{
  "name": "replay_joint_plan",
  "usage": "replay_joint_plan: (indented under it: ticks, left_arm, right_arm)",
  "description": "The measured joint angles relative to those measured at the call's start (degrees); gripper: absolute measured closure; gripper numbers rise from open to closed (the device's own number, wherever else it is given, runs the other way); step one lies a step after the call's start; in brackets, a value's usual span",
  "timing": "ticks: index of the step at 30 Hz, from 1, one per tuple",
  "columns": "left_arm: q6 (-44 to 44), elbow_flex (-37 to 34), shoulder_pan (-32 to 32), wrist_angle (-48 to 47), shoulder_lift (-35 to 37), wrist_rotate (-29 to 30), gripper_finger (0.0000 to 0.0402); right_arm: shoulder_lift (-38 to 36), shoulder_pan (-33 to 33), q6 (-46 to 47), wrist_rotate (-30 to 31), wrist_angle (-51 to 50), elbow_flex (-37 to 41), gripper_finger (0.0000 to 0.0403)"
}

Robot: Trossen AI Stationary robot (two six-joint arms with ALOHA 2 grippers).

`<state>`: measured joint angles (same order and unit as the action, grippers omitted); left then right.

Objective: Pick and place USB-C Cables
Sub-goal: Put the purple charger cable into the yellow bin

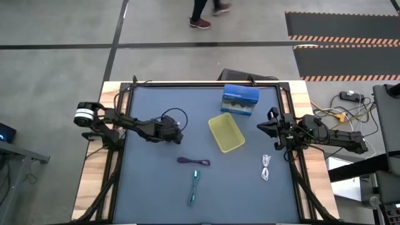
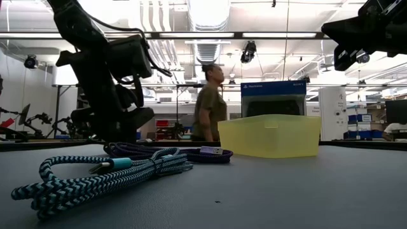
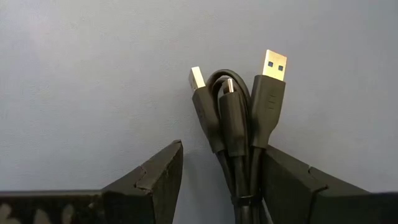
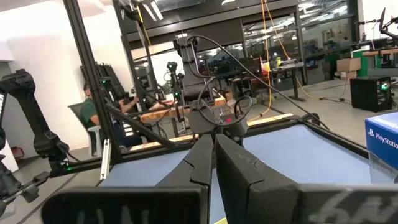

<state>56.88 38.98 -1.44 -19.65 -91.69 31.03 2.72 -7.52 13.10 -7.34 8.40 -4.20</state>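
My left gripper (image 3: 217, 180) is open and low over the black cable (image 3: 239, 118), a folded bundle lying flat on the dark mat with its plugs pointing away from the fingers. The bundle sits between the fingers, close to one of them. In the high view this gripper (image 1: 174, 132) hides the cable. The purple cable (image 1: 192, 162), teal cable (image 1: 194, 187) and white cable (image 1: 266, 167) lie flat on the mat. My right gripper (image 4: 214, 155) is shut and held above the table's right side (image 1: 272, 127). My left gripper comes at the black cable from above, fingers pointing down, with the bundle running between them. One finger (image 3: 292, 186) stands right against the bundle's side (image 3: 254, 171); I cannot tell whether it touches. The cable lies flat on the mat.
A yellow tray (image 1: 226, 132) sits mid-table with a blue box (image 1: 240, 100) behind it. In the low view the teal cable (image 2: 102, 175) and purple cable (image 2: 172, 152) lie in front of the yellow tray (image 2: 270, 135). A person (image 2: 208, 105) walks beyond the far edge.
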Motion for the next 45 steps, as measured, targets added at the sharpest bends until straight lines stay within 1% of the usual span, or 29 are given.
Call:
replay_joint_plan:
  ticks: [5, 8, 10, 13, 16, 20, 22, 25, 29, 37, 45]
  left_arm:
    - [-0.04, -0.02, -0.01, 0.39, 0.00, 0.04, 0.0221]
    - [-0.28, -0.15, 0.07, 0.24, 1.07, -1.07, 0.0221]
    - [-0.72, -0.24, 0.22, -0.13, 2.40, -2.73, 0.0221]
    - [-2.95, -0.18, 0.48, -0.82, 5.85, -7.49, 0.0221]
    - [-8.14, -0.11, 1.19, 0.15, 9.47, -11.84, 0.0221]
    - [-19.85, -0.13, 4.61, 5.20, 12.58, -19.10, 0.0221]
    - [-25.67, -0.11, 7.03, 9.38, 13.02, -20.60, 0.0221]
    - [-32.10, -0.13, 10.85, 12.29, 13.06, -21.02, 0.0221]
    - [-36.21, -0.36, 14.04, 16.11, 11.26, -20.85, 0.0221]
    - [-36.37, -0.94, 16.17, 25.12, 4.56, -20.68, 0.0221]
    - [-36.80, -0.74, 16.49, 32.90, -2.17, -20.48, 0.0221]
  right_arm:
    - [0.00, -0.01, 0.00, -0.01, -0.13, -0.01, 0.0390]
    - [0.00, 0.00, 0.00, -0.01, -0.13, -0.01, 0.0390]
    - [0.00, 0.01, 0.25, -0.04, -0.10, -0.01, 0.0390]
    - [0.00, -0.01, 0.93, -0.05, 0.00, -0.01, 0.0390]
    - [0.00, 0.01, 1.01, -0.07, 0.00, -0.01, 0.0390]
    - [0.00, -0.01, 0.92, -0.05, 0.00, -0.01, 0.0390]
    - [0.00, -0.01, 0.92, -0.08, 0.00, -0.01, 0.0390]
    - [0.00, -0.01, 0.90, -0.05, 0.00, -0.01, 0.0390]
    - [0.00, -0.01, 0.92, -0.05, -0.01, -0.01, 0.0390]
    - [0.09, 0.01, 1.31, -0.03, -0.45, -0.01, 0.0390]
    - [0.07, 0.00, 1.39, -0.05, -0.59, -0.01, 0.0390]
